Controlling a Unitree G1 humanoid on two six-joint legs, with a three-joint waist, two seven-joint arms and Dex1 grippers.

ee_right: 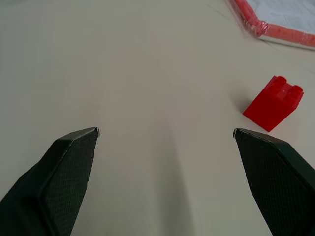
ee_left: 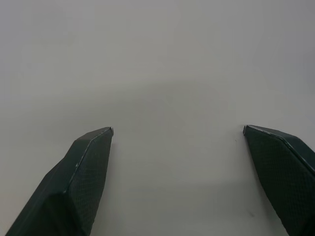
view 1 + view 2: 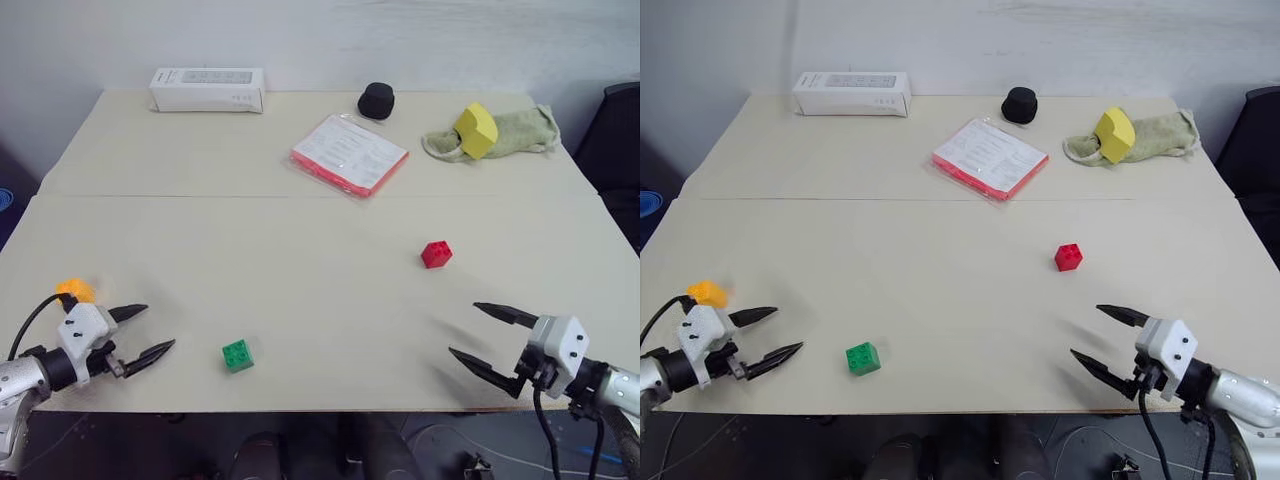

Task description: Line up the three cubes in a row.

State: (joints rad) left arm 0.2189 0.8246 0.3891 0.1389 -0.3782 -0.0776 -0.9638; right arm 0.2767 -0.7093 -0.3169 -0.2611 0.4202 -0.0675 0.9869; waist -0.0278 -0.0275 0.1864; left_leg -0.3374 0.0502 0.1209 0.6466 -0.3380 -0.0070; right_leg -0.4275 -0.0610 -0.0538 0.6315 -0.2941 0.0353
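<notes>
Left gripper (image 3: 143,332): spread wide, empty, near the table (image 3: 300,210) front-left corner. Orange-yellow cube (image 3: 75,291): just behind that gripper. Green cube (image 3: 237,355): front, left of centre. Red cube (image 3: 436,254): right of centre, well apart from the others. Right gripper (image 3: 490,342): spread wide, empty, front-right. Advice: probably keep green as anchor; bring each outer cube in squarely with the nearer arm, matching faces, low release.

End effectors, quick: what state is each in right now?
Left end effector: open, holding nothing.
Right end effector: open, holding nothing.
</notes>
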